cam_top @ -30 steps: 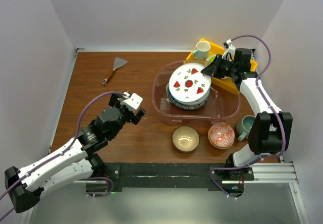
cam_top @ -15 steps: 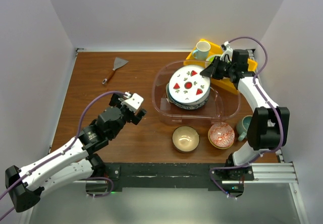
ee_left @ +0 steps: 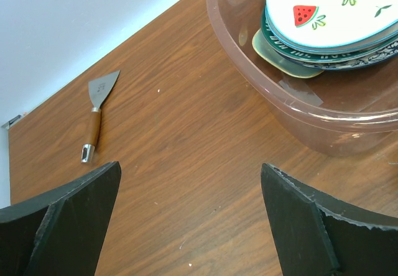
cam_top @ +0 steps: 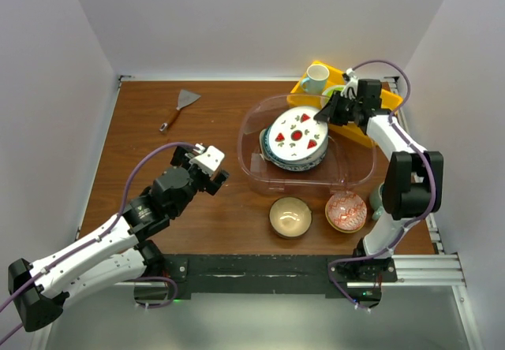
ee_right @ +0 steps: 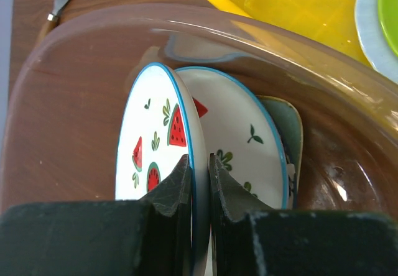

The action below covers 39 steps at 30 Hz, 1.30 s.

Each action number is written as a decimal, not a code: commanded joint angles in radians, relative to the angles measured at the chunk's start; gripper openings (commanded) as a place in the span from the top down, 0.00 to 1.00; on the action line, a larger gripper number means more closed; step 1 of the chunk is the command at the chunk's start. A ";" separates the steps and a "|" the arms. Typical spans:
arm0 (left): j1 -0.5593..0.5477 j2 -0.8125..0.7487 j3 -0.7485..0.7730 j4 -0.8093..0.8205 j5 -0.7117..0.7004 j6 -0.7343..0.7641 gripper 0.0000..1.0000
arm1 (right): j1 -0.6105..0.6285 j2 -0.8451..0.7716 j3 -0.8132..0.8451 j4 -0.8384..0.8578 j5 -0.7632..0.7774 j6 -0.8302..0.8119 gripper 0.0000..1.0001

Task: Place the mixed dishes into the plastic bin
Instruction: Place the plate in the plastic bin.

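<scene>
My right gripper (cam_top: 326,114) is shut on the rim of the white plate with red fruit marks (cam_top: 296,135) and holds it tilted inside the clear plastic bin (cam_top: 251,133), over the stacked blue floral and dark-green plates (cam_top: 293,163). The right wrist view shows the rim of the plate (ee_right: 152,151) pinched in that gripper (ee_right: 199,161). The tan bowl (cam_top: 289,215), the red-patterned bowl (cam_top: 346,211) and the grey-teal mug (cam_top: 382,198), partly behind the right arm, stand on the table in front of the bin. My left gripper (cam_top: 214,169) is open and empty, left of the bin (ee_left: 249,64).
A yellow tray (cam_top: 344,75) behind the bin holds a white mug (cam_top: 316,78) and a lime-green plate (cam_top: 334,91). A metal scraper with a wooden handle (cam_top: 179,108) lies at the far left and also shows in the left wrist view (ee_left: 95,115).
My right wrist has swung a little to the left and the plate has sunk lower over the stack, more tilted. The left arm has not moved.
</scene>
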 commanded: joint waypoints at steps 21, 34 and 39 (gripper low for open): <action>0.072 -0.060 0.006 0.048 0.225 -0.340 0.00 | -0.004 -0.329 -0.053 -0.104 -0.092 -0.487 0.11; 0.071 -0.080 -0.040 0.002 0.420 -0.811 0.00 | -0.073 -0.642 -0.315 0.094 -0.293 -0.451 0.02; 0.072 -0.069 -0.115 0.074 0.463 -0.960 0.00 | -0.083 -0.683 -0.369 0.077 -0.368 -0.498 0.02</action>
